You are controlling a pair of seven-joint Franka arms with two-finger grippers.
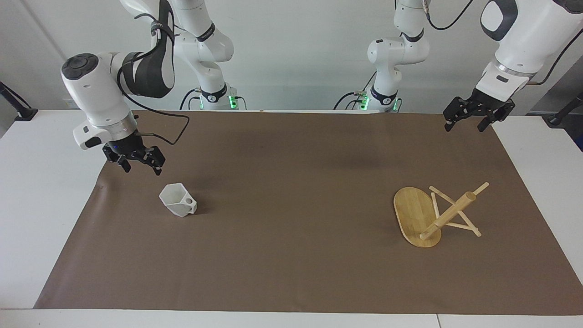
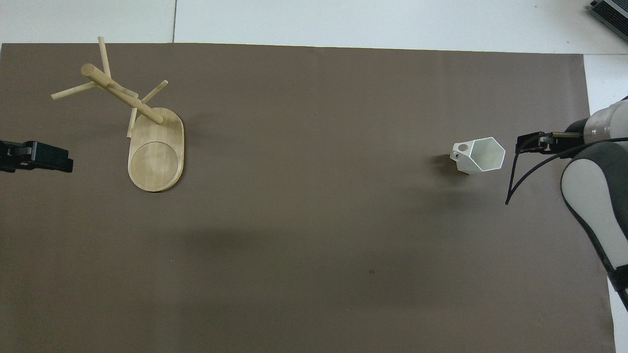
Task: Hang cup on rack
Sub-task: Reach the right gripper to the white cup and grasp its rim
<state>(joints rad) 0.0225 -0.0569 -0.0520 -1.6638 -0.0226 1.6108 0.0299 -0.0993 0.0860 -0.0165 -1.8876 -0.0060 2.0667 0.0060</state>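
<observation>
Cup (image 1: 178,200), white and faceted, stands on the brown mat (image 1: 291,273) at left of centre in the facing view. Right gripper (image 1: 135,160) hangs spread and empty just above it in frame. Bamboo rack (image 1: 432,214) stands at centre right. Left gripper (image 1: 476,116) waits spread at upper right.

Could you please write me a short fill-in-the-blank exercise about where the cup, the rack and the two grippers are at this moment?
1. The white cup rests on the brown ____.
2. The gripper over the mat close to the cup is the ____ gripper.
3. The rack has ____ cups hanging on its pegs.
4. The left gripper waits with its jaws ____.

Missing words: mat; right; no; open
</observation>
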